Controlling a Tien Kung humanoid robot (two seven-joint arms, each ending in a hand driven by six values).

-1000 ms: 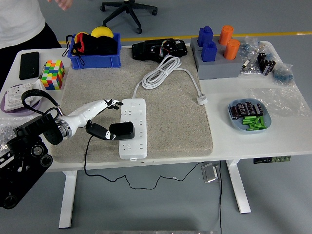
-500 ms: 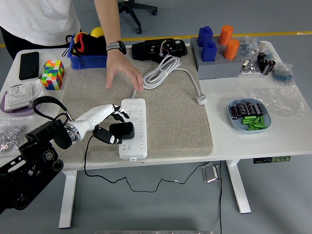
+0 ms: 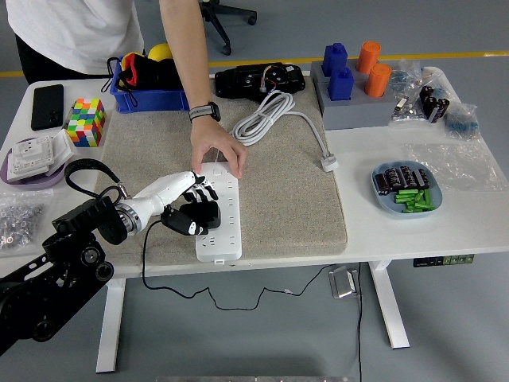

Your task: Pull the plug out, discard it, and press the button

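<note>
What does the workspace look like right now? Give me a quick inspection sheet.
Surface: white table with a beige mat.
Job's things: black plug seated in the white power strip.
Clutter: puzzle cube, blue bin, phone, plate of batteries.
Hands: left hand grips the plug; right not in view. A person's hand presses on the strip's far end.
Cables: coiled white cord; black plug cable hanging off the near edge.
Surroundings: office chair.

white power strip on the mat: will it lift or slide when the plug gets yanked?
Likely some of both. The power strip is long and flat, so it probably won't tip, but a tight black plug could drag it up. The person's hand presses its far end, which should hold it. The mat looks textured, so sliding seems limited.
</note>
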